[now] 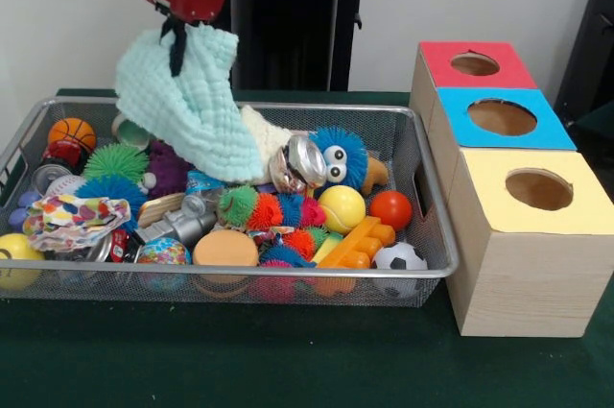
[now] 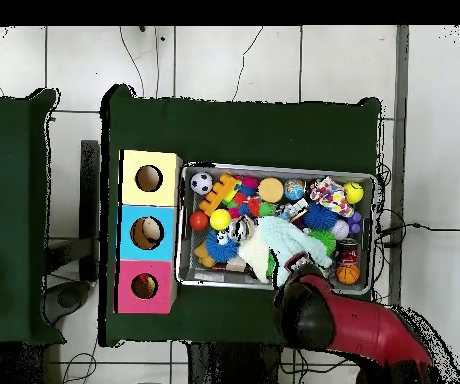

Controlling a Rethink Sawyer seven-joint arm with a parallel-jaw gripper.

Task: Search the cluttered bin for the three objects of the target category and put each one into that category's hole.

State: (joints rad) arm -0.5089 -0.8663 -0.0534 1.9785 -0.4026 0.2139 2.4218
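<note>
The silver wire-mesh bin (image 1: 240, 274) is full of toys and also shows in the overhead view (image 2: 274, 168). My gripper (image 1: 177, 43) hangs over the bin's far left part, shut on a mint-green cloth (image 1: 182, 106). The cloth is lifted, and its lower end drapes onto the toys. From above, the cloth (image 2: 284, 245) lies next to my gripper (image 2: 296, 265) at the bin's robot side. The hole (image 1: 474, 63) is in the red top of the farthest wooden box, right of the bin. It also shows in the overhead view (image 2: 144, 287).
A blue-topped box (image 1: 502, 117) and a yellow-topped box (image 1: 538, 189) stand in a row with the red one. The bin holds a blue furry googly-eyed toy (image 1: 338, 156), a yellow ball (image 1: 342, 206), a red ball (image 1: 390, 208), a small football (image 1: 400, 257), a basketball (image 1: 72, 132) and spiky balls.
</note>
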